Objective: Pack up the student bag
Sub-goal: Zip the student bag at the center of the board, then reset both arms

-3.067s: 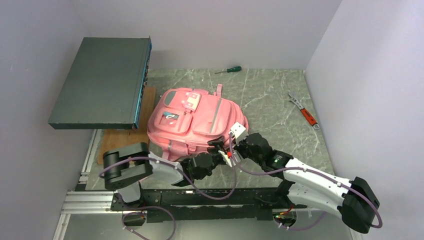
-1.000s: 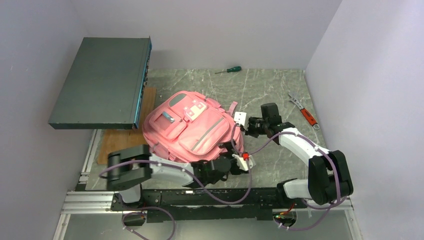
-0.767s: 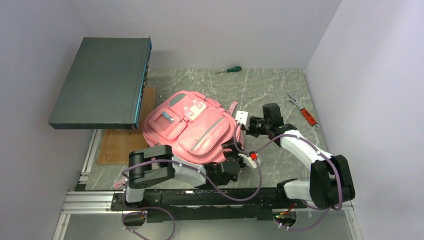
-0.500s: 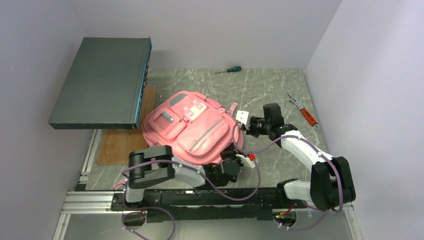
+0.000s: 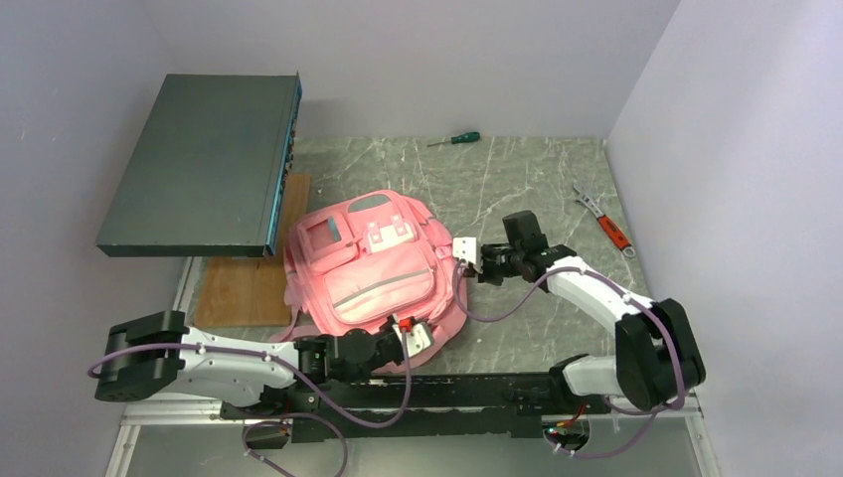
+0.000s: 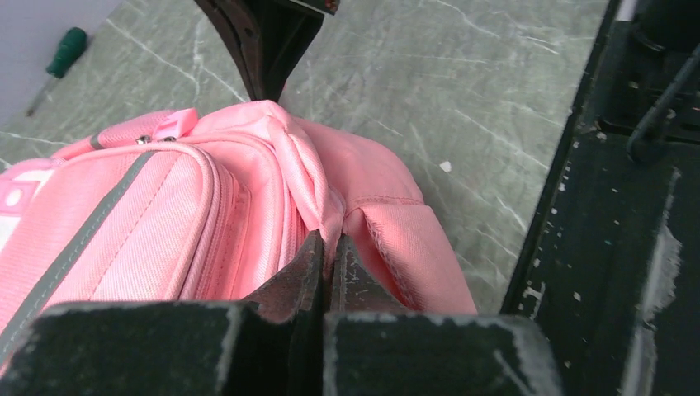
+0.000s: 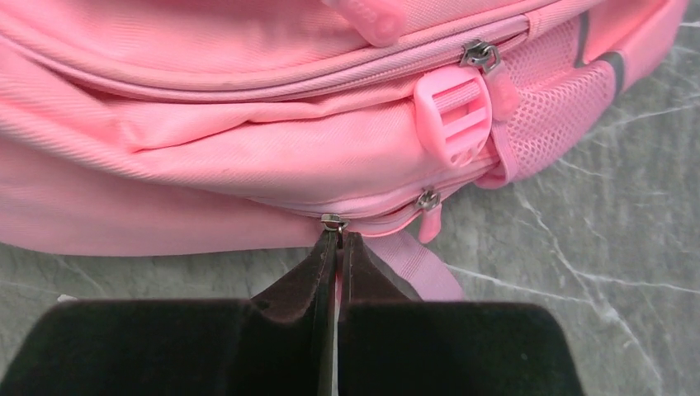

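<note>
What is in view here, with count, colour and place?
student bag: one, pink, mid-table
flat case: one, dark grey, raised at far left
wooden board: one, brown, partly beneath that case
screwdriver: one, green handle, table's far edge
wrench: one, red handle, table's right side
table: one, grey-green marbled
left gripper: one, black, shut on a fold of the student bag's near edge
right gripper: one, black, shut on a zipper pull at its right side

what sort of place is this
Most likely a robot lab test cell: plain pale walls box in a green marble-pattern tabletop, with a green-handled screwdriver and a red-handled wrench lying on it and an aluminium rail at its near edge.
</note>
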Controlling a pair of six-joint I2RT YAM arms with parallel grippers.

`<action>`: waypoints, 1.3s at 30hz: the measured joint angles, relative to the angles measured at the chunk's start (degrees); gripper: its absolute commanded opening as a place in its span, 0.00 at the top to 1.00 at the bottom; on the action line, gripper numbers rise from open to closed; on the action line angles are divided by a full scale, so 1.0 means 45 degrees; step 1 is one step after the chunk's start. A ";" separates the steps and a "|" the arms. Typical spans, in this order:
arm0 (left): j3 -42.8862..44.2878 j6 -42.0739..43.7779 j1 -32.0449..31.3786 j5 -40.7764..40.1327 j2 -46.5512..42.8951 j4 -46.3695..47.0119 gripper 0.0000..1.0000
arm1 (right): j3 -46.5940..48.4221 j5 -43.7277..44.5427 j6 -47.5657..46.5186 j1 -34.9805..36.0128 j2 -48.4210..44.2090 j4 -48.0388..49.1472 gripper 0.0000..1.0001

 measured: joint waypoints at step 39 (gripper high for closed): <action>0.6669 -0.2778 0.3594 0.3507 0.6120 -0.2283 0.80 | 0.4099 0.9656 1.3818 -0.1044 -0.3803 -0.1909 0.00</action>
